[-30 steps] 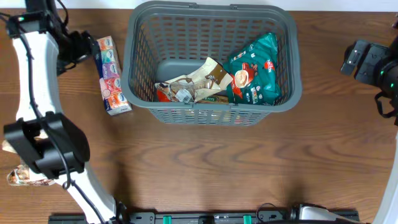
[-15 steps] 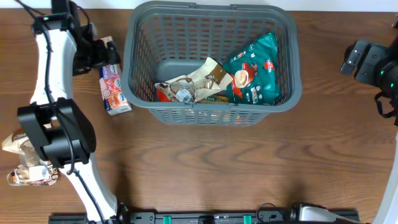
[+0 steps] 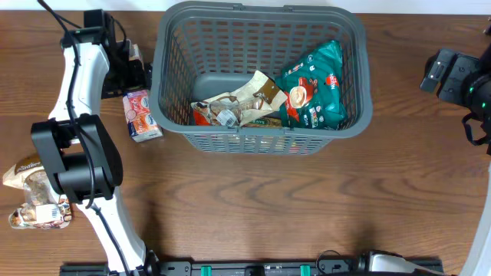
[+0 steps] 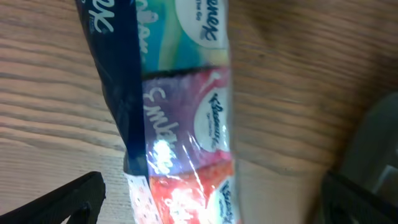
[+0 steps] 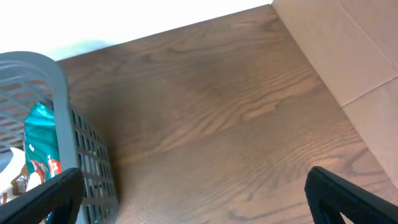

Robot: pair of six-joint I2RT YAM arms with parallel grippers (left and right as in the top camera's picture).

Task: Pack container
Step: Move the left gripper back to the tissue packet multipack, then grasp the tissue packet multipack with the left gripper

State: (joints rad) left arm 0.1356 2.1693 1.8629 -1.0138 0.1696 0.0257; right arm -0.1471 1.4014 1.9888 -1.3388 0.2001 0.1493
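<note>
The container is a large dark grey slotted basket at the table's back middle. In it lie a teal bag and a beige-and-brown packet. A multicolour tissue pack lies just left of the basket. My left gripper hovers over the pack's far end. In the left wrist view, the left gripper is open with the tissue pack between its fingers, neither one touching it. My right gripper hangs open right of the basket, and in its own view this right gripper is over bare wood.
Several snack packets lie at the table's left edge, beside the left arm's base. The basket's wall rises close to the right of the left gripper. A cardboard surface borders the table on the right.
The left arm has swung right and down, bringing its gripper over the tissue pack's far end. The right arm and the basket's contents have not moved.
</note>
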